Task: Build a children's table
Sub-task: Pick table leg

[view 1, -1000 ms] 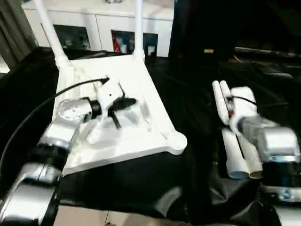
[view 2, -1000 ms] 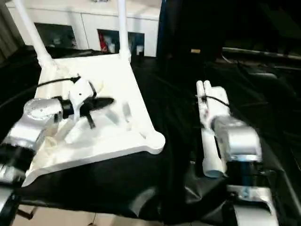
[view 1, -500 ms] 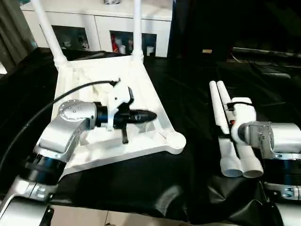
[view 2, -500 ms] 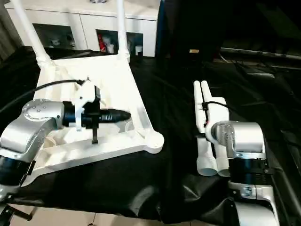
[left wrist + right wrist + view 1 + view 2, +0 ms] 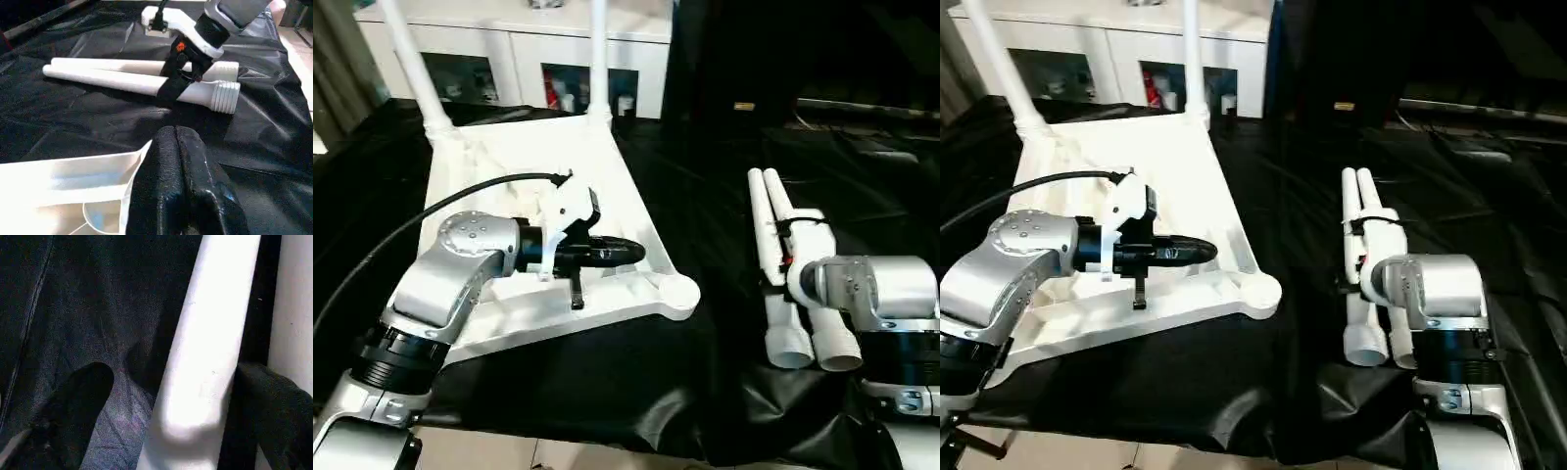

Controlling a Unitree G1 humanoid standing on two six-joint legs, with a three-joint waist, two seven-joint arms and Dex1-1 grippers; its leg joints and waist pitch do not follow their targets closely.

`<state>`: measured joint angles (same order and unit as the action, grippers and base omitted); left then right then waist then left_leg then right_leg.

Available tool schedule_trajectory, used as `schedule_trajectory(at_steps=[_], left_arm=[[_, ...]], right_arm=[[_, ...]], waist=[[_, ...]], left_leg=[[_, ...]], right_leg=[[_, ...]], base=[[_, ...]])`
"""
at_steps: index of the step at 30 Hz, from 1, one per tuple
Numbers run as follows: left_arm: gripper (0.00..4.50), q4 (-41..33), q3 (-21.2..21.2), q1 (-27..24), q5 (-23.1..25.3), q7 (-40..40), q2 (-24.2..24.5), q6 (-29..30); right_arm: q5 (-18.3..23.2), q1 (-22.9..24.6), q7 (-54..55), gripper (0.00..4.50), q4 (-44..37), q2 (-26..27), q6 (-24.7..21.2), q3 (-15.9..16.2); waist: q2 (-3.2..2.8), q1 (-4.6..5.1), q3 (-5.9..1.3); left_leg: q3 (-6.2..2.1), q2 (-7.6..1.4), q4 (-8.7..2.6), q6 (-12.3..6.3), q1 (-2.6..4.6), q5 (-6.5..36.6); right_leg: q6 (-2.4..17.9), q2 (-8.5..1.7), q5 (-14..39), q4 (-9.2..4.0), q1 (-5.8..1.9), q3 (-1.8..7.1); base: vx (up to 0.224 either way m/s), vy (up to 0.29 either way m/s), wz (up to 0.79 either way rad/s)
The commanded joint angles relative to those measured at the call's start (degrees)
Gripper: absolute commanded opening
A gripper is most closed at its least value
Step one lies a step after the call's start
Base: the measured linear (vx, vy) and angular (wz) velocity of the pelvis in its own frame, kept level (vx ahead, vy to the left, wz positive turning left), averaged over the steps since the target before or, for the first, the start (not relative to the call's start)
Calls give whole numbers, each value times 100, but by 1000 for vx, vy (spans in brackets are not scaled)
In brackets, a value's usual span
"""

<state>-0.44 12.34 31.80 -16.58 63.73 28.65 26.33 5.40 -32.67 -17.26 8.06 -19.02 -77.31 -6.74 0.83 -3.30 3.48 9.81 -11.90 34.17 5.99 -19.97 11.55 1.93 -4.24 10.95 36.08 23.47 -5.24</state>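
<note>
Tabletop point(image 5: 524, 186), white plastic, lies underside up on the left half of a black sheet point(image 5: 705, 255) that covers the work surface. Head views: two white legs stand upright in the sockets at its far corners, the far left leg point(image 5: 411, 64) and the far right leg point(image 5: 599, 54). A round empty socket point(image 5: 680, 291) sits at its near right corner. The left gripper point(image 5: 631, 253) hangs level over the tabletop's near right part, its black fingers pressed together, holding nothing. Two loose legs point(image 5: 773, 245) lie side by side on the sheet, well apart from the tabletop's right edge. The right gripper point(image 5: 1371, 257) is over them, near their middle. A white cabinet point(image 5: 538, 54) stands behind.

Left wrist view: the closed fingers point(image 5: 181, 161) point across the tabletop's edge toward the two loose legs, with the right gripper's dark fingers straddling one of them.

Right wrist view: the fingers point(image 5: 271, 401) stand wide on either side of one loose leg point(image 5: 210, 352); contact appears not yet made, though the close view is unclear.
</note>
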Motion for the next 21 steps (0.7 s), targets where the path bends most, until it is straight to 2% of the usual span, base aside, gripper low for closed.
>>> schedule_trajectory(at_steps=[1, 7, 8, 13, 21], left_arm=[[0, -142, 82, -15, 3, 1, 54, 75], [0, -215, 112, -21, -9, 37, 86, 143], [0, -233, 123, -17, -22, 61, 100, 175], [0, -247, 153, -3, -30, 96, 124, 210], [0, -319, 198, 11, -56, 157, 157, 320]], right_arm=[[85, 52, -14, 398, 79, -56, -49, 40], [119, 64, -39, 347, 173, -69, -53, 41], [148, 65, -49, 337, 232, -39, -65, -9], [169, 89, -42, 299, 350, 3, -68, -53], [182, 125, 56, 226, 652, 39, 87, -158]], waist=[[49, -19, -410], [56, -26, -422], [34, -24, -424], [49, -26, -426], [49, -23, -413]], left_leg=[[30, -61, -342, 29, -32, 147], [33, -58, -332, 16, -33, 76], [31, -57, -331, 19, -33, 59], [32, -55, -328, 12, -35, 66], [31, -58, -334, 70, -20, 252]], right_leg=[[831, -323, 832, -404, -416, 363], [853, -319, 690, -386, -421, 365], [873, -316, 640, -382, -419, 362], [898, -318, 630, -377, -425, 361], [845, -320, 934, -413, -411, 351]], base=[[0, 0, 0], [0, 0, 0], [0, 0, 0], [0, 0, 0], [0, 0, 0]])
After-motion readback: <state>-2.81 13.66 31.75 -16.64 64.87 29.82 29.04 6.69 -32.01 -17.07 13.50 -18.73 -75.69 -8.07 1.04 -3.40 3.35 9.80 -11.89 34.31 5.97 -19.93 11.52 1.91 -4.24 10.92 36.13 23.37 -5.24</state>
